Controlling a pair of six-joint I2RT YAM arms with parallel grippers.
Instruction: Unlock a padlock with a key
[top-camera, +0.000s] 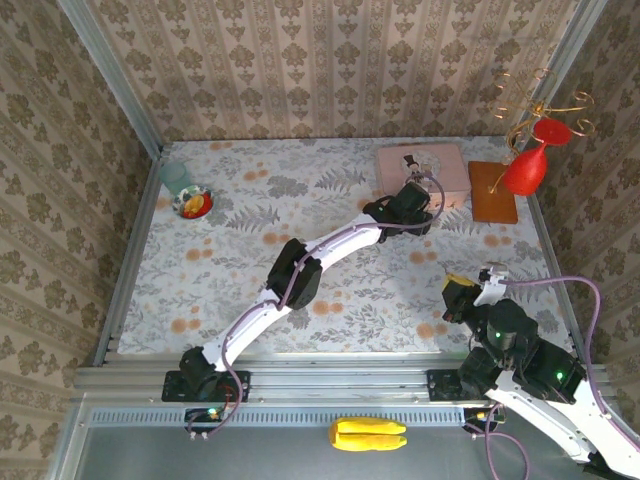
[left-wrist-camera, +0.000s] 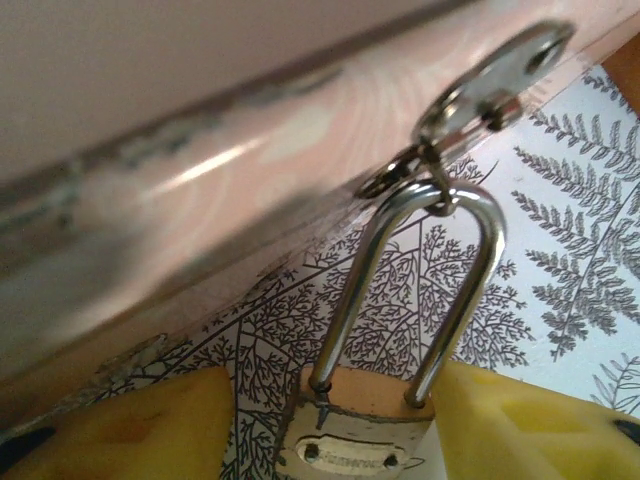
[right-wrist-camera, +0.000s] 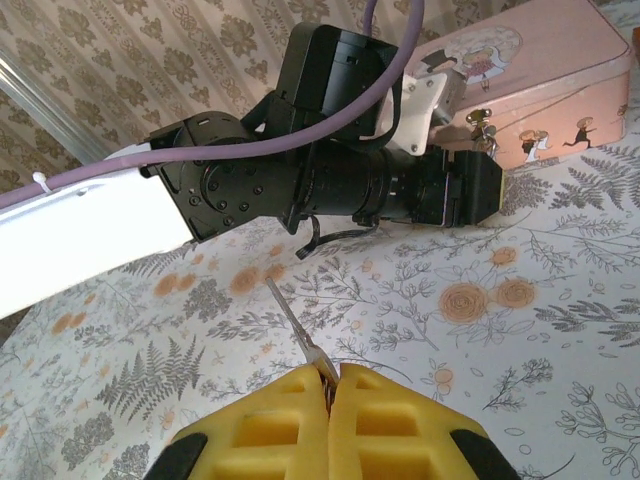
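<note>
Table (top-camera: 200, 262): L (left-wrist-camera: 332, 385) astride padlock (left-wrist-camera: 356, 402) (R (right-wrist-camera: 332, 378): key (right-wrist-camera: 294, 324))

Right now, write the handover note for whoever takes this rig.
Left end effector: open, fingers either side of the padlock body.
Right end effector: shut on the key, blade sticking out, well short of the lock.
Padlock: both shackle legs seated, hooked through the hasp of the pink tin.
Done: key in hand.
Left: bring key to keyhole, insert, turn, free shackle.
</note>
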